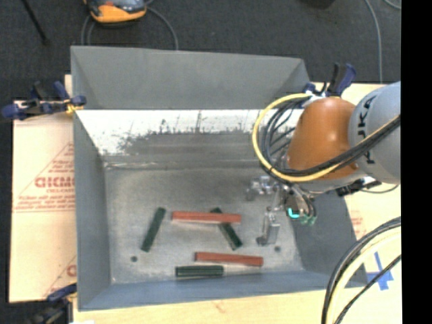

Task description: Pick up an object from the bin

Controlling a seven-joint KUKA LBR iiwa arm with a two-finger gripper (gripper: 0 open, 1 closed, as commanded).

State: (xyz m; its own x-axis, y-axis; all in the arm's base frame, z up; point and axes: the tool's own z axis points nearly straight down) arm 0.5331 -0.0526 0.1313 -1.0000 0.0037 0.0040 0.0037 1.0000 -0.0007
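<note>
The gripper [270, 232] hung low at the 3 o'clock side of the grey bin [182, 181], over bare floor. Whether it was open or closed could not be told, and nothing showed in its grasp. The nearest piece, a short dark green stick [230, 235], lay just beside it at its 9 o'clock, its far end meeting a long red-brown stick [206, 217]. Another red-brown stick [229, 259] lay at the gripper's 7 o'clock. A descent from there would likely have met only metal. Reaching toward 9 o'clock risked nudging the green stick away or catching both touching sticks.
</note>
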